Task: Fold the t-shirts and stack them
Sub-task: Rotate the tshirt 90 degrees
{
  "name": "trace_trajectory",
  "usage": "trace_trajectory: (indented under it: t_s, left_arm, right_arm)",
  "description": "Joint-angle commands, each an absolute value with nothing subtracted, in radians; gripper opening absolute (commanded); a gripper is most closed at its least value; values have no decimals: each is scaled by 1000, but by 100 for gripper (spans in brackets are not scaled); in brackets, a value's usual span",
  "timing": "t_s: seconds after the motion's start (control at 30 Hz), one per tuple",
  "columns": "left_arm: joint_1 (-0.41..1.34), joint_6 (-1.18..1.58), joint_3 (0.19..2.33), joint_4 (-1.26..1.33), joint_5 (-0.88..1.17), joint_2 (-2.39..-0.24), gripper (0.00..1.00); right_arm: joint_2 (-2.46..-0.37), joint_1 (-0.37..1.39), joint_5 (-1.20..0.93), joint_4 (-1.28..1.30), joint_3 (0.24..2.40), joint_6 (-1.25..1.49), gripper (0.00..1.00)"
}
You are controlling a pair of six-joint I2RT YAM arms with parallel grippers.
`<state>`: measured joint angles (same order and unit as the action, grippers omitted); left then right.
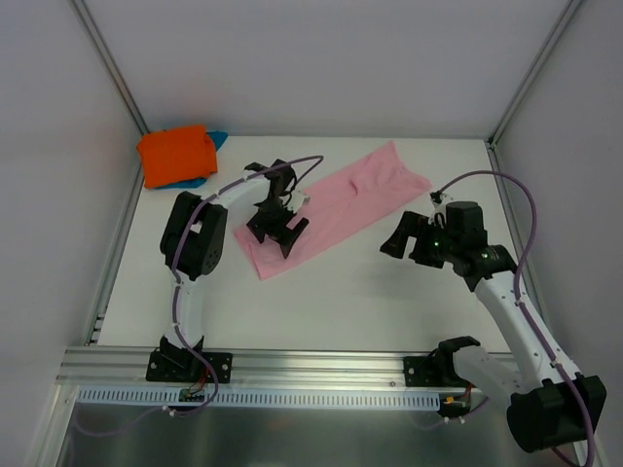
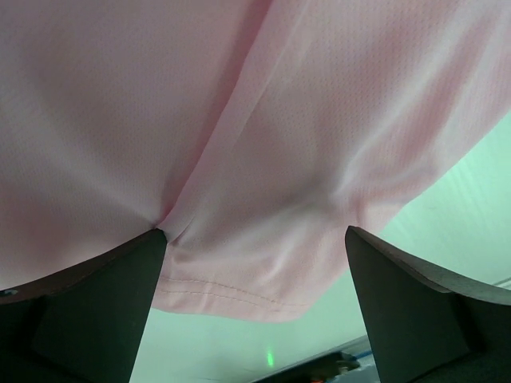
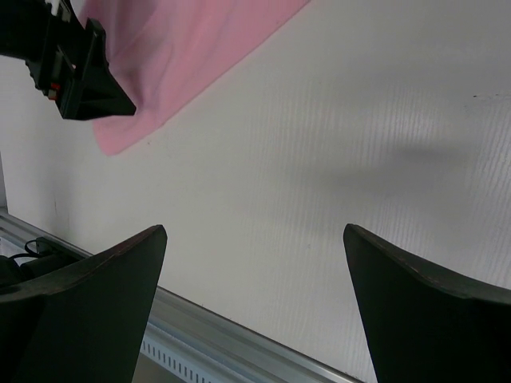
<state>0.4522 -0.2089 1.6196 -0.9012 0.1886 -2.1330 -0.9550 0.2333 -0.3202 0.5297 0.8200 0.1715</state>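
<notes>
The light pink t-shirt [image 1: 360, 199] lies flat mid-table [image 1: 341, 302] as a long folded strip, running on a slant from its near-left end to its far-right end. Close up, its fine knit [image 2: 319, 120] shows a stitched hem and soft creases drawing towards one point. The bright orange t-shirt [image 1: 175, 154] sits as a folded, slightly puffy bundle in the table's far-left corner, on top of the teal-blue t-shirt [image 1: 216, 139], which only peeks out at the bundle's right and near edges.

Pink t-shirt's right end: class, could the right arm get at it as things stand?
Probably yes. The right gripper, jaws open, sits beside the pink t-shirt with only bare table between; the left gripper is at the other end.
</notes>
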Motion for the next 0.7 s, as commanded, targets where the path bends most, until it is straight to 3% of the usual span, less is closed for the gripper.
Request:
trace_trajectory:
  t_s: [0.0, 0.23, 0.53, 0.67]
  left_arm:
    - [540, -89, 1465, -928, 400, -2171, 99]
    - [768, 84, 1365, -790, 518, -2151, 99]
    - [965, 304, 1440, -560, 695, -2145, 99]
    - [965, 304, 1469, -595, 577, -2031, 99]
  right_arm:
    - [-905, 227, -331, 525, 815, 179, 100]
    - [-848, 219, -342, 551, 804, 172, 100]
    - [-796, 213, -319, 588, 764, 146, 100]
    - [-870, 210, -308, 554, 778, 123, 99]
